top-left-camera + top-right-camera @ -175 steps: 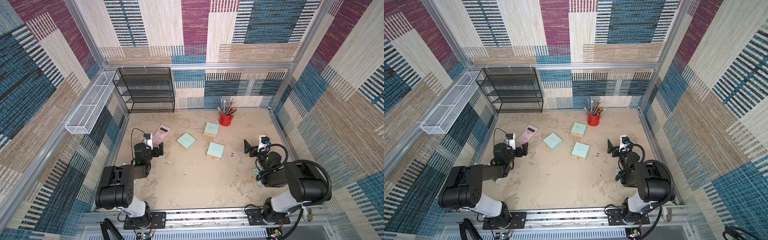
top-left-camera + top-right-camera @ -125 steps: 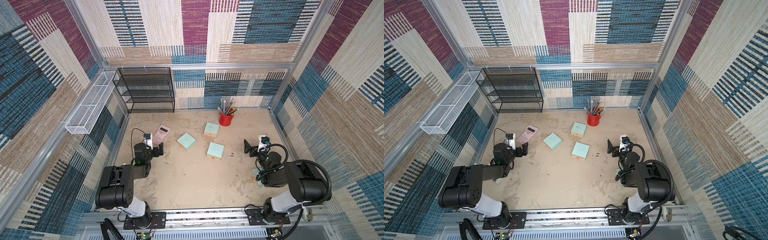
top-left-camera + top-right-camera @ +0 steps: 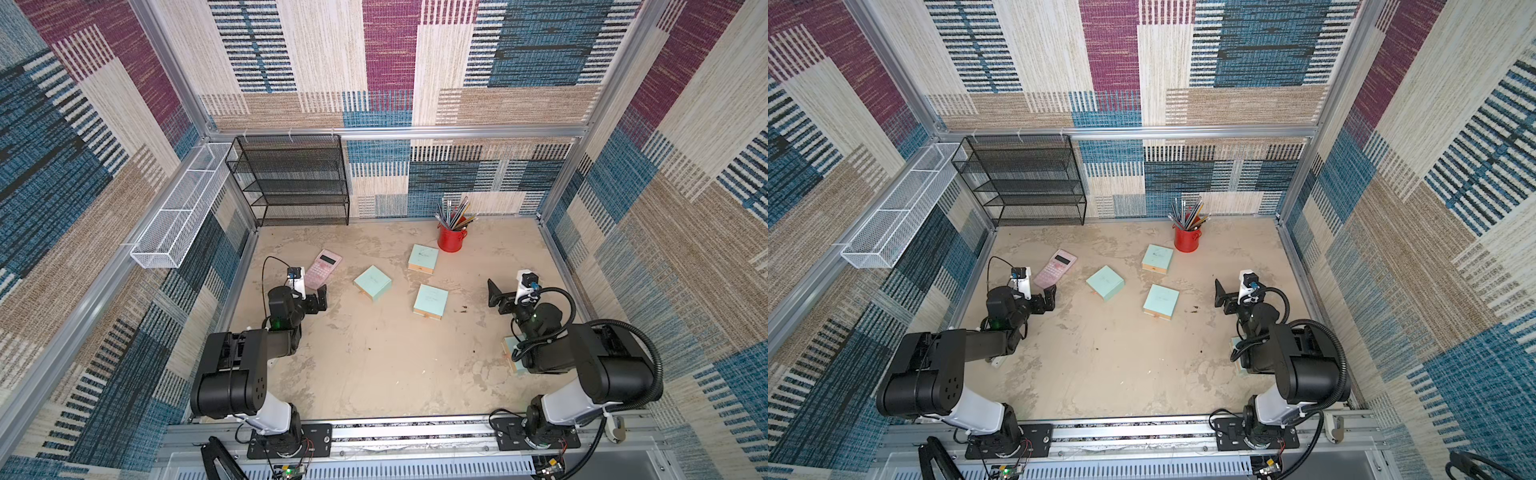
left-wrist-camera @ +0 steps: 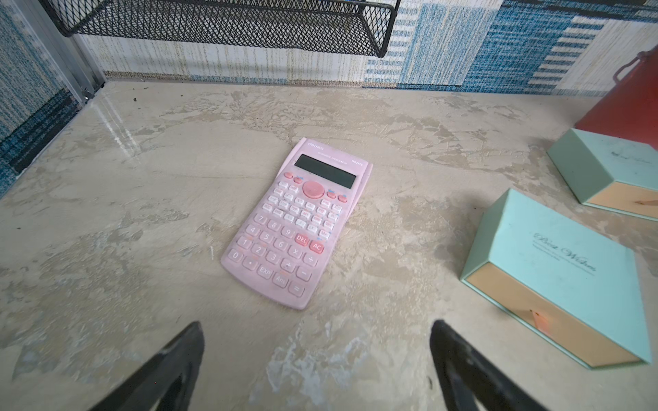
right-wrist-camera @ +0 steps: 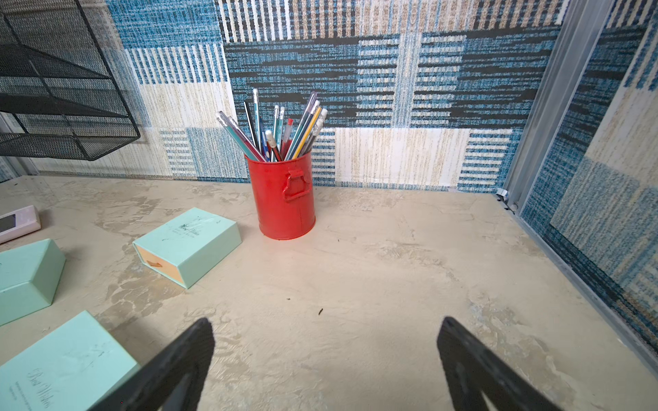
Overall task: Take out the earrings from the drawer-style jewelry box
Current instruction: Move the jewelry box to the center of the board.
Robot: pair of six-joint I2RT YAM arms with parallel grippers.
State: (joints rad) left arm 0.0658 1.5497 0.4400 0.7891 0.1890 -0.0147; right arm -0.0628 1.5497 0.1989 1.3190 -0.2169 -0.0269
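Our left gripper (image 4: pixel 316 329) and right gripper (image 5: pixel 325 322) are both spread wide, holding nothing. We cannot see the earrings; they are likely inside the shut green boxes (image 3: pixel 431 301) on the counter (image 3: pixel 374 365). A box looks light and may slide, so we should hold it and pull its little tab (image 4: pixel 536 316).

— What's on the beige tabletop (image 3: pixel 374 374)?
— A red pencil cup (image 3: pixel 451 239); a mint box (image 3: pixel 423 258) just beside it, a second box (image 3: pixel 431 301) and third box (image 3: pixel 372 283) near, a pink calculator (image 3: pixel 323 269) farthest.
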